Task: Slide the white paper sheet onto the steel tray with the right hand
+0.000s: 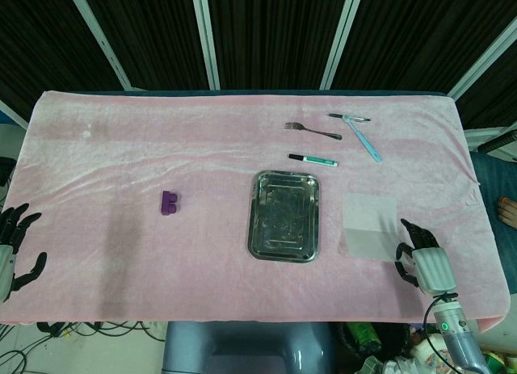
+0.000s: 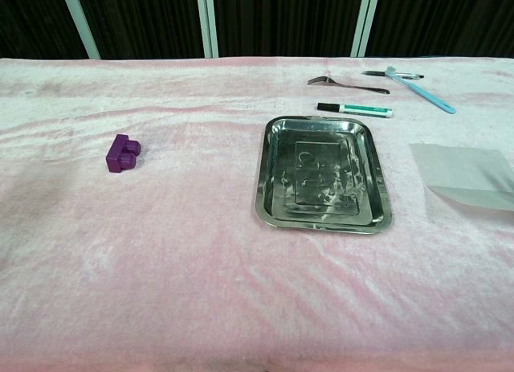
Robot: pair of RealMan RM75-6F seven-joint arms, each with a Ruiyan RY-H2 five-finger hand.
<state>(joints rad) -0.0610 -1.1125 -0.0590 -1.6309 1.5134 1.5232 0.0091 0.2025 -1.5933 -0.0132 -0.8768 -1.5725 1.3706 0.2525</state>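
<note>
Paper sheet (image 1: 370, 226) lies right of tray (image 1: 284, 216), near edge raised, untouched. Right robot hand (image 1: 422, 262) beside it, fingers apart, empty. Approach step; next: press down, slide left.

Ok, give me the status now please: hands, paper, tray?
Both hands open, right hand beside paper sheet, not touching. Left hand idle at table edge. Steel tray empty, path clear.

Chest view is cropping the white paper sheet (image 2: 470, 173) at the right edge; head view is cutting off the left hand (image 1: 14, 249) at the frame's left border.
</note>
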